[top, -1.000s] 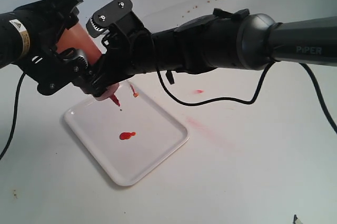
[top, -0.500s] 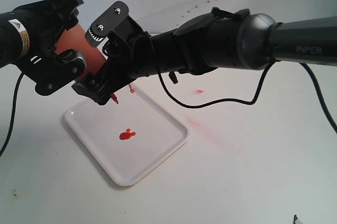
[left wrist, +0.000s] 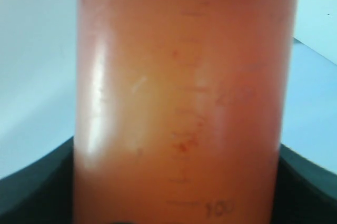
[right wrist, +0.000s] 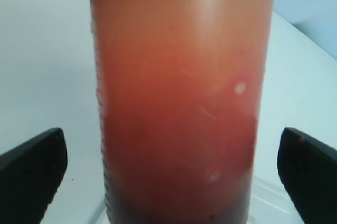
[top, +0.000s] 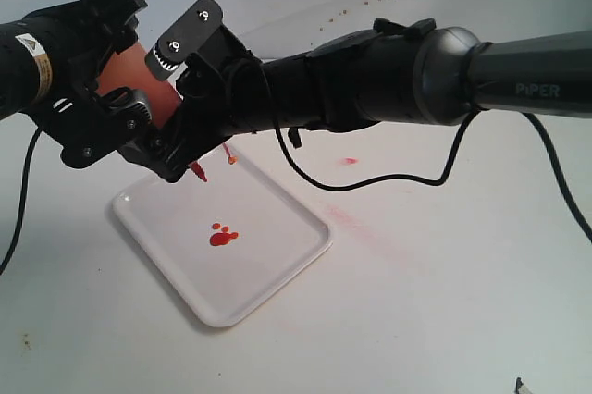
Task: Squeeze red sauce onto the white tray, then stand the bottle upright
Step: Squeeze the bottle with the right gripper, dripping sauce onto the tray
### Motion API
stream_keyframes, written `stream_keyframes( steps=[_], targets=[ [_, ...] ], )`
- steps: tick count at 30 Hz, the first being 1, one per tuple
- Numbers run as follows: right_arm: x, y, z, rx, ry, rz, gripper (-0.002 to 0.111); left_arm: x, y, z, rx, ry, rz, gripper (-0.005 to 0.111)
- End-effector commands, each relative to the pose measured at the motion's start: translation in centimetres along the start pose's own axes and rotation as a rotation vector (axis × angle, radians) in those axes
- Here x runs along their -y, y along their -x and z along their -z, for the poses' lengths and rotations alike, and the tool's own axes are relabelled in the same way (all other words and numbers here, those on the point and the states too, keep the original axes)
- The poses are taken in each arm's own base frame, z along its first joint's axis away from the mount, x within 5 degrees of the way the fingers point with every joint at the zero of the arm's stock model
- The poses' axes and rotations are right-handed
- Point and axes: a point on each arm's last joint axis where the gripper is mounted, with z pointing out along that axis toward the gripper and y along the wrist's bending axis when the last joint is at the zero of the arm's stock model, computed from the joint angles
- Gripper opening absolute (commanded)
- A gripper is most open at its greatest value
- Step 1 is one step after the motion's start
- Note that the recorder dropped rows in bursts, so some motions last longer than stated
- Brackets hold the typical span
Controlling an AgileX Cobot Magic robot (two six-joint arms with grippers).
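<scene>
An orange-red bottle [left wrist: 179, 103] with a red nozzle [top: 198, 172], bright red sauce [top: 220, 239] spots on a white tray [top: 268, 266].

Bottle [left wrist: 179, 103] fills the view: translucent orange-red plastic, smooth, a soft sheen down its wall, faint raised scale marks. Red sauce [top: 221, 238] sits wet and glossy on the white tray [top: 277, 260], itself smooth, lightly shiny plastic. The surface [top: 444, 301] reads matt white; the right arm [top: 444, 66] wears dark satin casing.

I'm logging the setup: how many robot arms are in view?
2. The left arm extends from the left edge, gripping the bottle; the right arm reaches across to it, above the tray.
</scene>
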Motion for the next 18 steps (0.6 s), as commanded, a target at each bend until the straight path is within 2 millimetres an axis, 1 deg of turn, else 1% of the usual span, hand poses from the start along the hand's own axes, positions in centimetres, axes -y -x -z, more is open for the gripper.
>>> stream_keyframes(
  steps=[1, 5, 8, 11, 13, 14, 16, 17, 18],
  targets=[
    [-0.12, -0.99, -0.99, -0.004, 0.016, -0.002, 0.105, -0.27, -0.48, 0.21, -0.026, 0.0, 0.016, 0.0],
    [-0.04, -0.56, -1.0, 0.044, 0.007, 0.001, 0.105, -0.27, -0.48, 0.21, -0.026, 0.0, 0.016, 0.0],
    [-0.46, -0.28, -0.97, 0.077, 0.052, 0.056, 0.105, -0.27, -0.48, 0.21, -0.026, 0.0, 0.016, 0.0],
    [-0.46, -0.28, -0.97, 0.077, 0.052, 0.055, 0.105, -0.28, -0.47, 0.21, -0.025, 0.001, 0.016, 0.0],
    [-0.23, -0.4, -0.99, 0.063, 0.027, 0.055, 0.103, -0.28, -0.47, 0.21, -0.025, 0.001, 0.016, 0.0],
    [-0.15, -0.44, -0.99, 0.058, 0.018, 0.054, 0.099, -0.28, -0.47, 0.21, -0.025, 0.001, 0.016, 0.0],
    [-0.02, -0.51, -1.0, 0.051, 0.004, 0.054, 0.085, -0.28, -0.47, 0.21, -0.025, 0.001, 0.016, 0.0],
    [-0.02, -0.51, -1.0, 0.051, 0.004, 0.054, 0.073, -0.28, -0.47, 0.21, -0.025, 0.001, 0.016, 0.0],
    [-0.02, -0.51, -1.0, 0.051, 0.004, 0.054, 0.059, -0.28, -0.47, 0.21, -0.025, 0.001, 0.016, 0.0]
  ],
)
